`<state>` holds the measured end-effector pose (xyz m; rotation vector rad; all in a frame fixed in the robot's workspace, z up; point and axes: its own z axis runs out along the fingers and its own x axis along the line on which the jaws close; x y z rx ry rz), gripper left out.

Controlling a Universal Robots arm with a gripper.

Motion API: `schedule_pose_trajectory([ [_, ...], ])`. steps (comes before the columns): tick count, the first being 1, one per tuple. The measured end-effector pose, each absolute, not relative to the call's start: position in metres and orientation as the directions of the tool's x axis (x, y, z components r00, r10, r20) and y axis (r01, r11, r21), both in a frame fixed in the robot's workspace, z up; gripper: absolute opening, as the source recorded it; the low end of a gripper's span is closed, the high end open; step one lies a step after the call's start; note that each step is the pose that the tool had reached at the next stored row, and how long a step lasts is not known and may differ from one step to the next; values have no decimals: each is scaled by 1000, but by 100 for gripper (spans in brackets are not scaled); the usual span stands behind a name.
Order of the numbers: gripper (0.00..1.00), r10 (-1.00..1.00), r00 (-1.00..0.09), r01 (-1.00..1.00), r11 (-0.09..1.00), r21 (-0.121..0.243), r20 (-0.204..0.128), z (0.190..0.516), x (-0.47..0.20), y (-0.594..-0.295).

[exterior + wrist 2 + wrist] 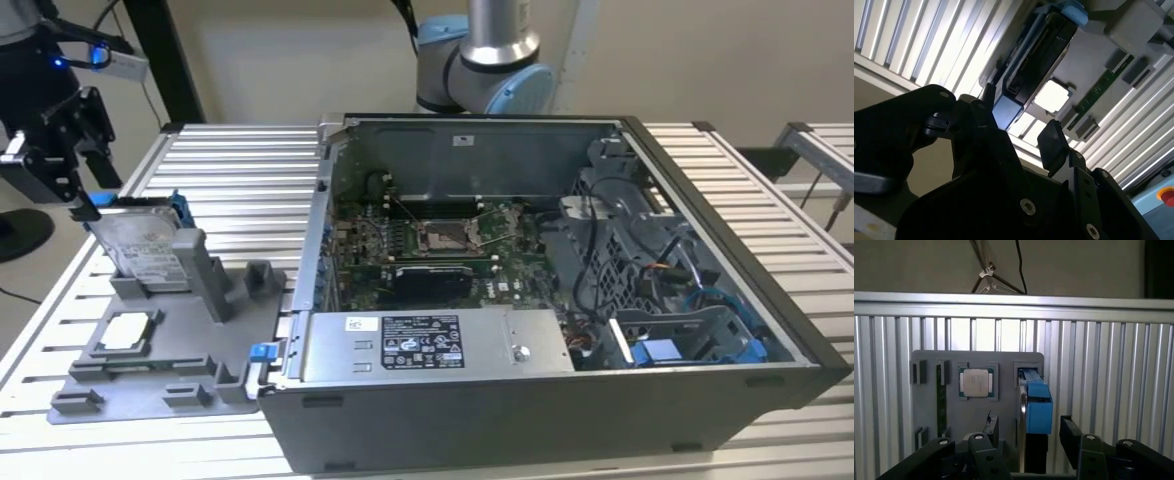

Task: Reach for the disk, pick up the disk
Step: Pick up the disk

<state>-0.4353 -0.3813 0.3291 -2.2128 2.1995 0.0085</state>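
End effector (86, 200), a black two-fingered clamp, hung at the exterior view's left, just above the upper edge of the disk (140, 250), a flat silver-grey metal drive with a white label and a blue plastic carrier frame. That disk stood on edge in a slot of the moulded grey plastic fixture (160, 385) on the slatted aluminium table (227, 180), beside the open dark grey computer case (534, 420). The edge to straddle was thin. A small sideways offset could therefore land a finger on top of the frame and jam the drive into its slot. A grip on the blue plastic alone might also slip.

In the first wrist view the end effector (1031, 432) was spread wide, one finger on each side of the disk (1024, 410), with a gap showing on both sides. It held nothing. A small square white-topped chip (976, 382) lay in its recess nearby.

In the second wrist view the end effector (1019, 117) likewise stood open, with the blue corner of the disk (1029, 67) between its fingers and nothing gripped.
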Motion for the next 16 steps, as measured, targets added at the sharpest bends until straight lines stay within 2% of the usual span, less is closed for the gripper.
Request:
schedule_pose_trajectory([
  [16, 100, -1000, -6, -1000, 6, -12, -19, 307, -437, -381],
])
